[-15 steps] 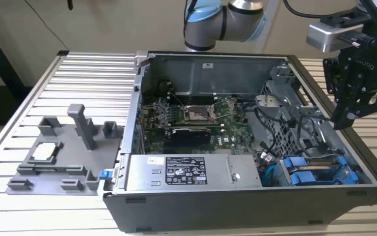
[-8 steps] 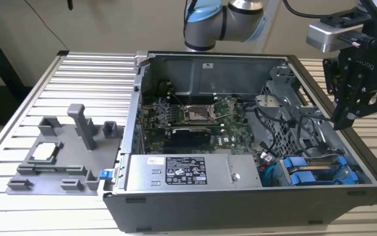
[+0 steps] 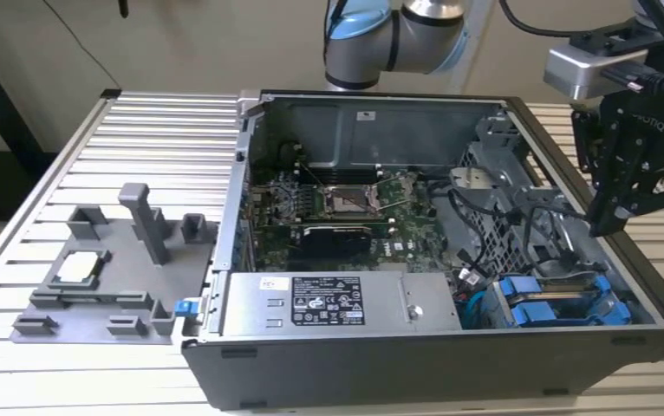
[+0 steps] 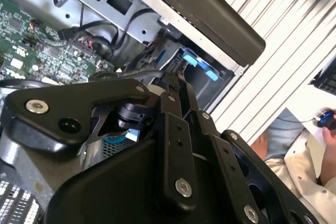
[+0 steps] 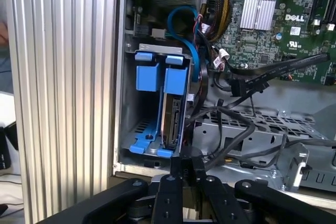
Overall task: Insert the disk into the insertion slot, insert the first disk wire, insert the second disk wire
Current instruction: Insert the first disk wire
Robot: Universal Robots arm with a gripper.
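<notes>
Nearest in the exterior view is the ribbed metal tabletop (image 3: 78,381), carrying an open computer case (image 3: 425,373). A grey plastic holder (image 3: 113,277) stands on the tabletop at the exterior view's left, just beside the case.

Inside the near wall of the case lies a grey labelled power supply box (image 3: 332,303). Next to it, in the corner toward the exterior view's right, is the drive bay with 2 blue carriers. The disk (image 5: 172,116) stands on edge in 1 of them, down inside the bay, with the 2nd carrier (image 5: 147,74) just beside it. Black cables (image 5: 236,129) loop close to the bay; I cannot tell whether any is plugged into the disk.

Farther back, the gripper (image 3: 602,227) hangs over the case's rim at the exterior view's right, pointing down. In the first wrist view its fingers (image 5: 177,167) look pressed together. A black cable runs right up to them, but whether it is pinched I cannot tell.

Beyond that the green circuit board (image 3: 344,204) lies on the case floor, and the arm (image 3: 396,35) rises behind the case.
</notes>
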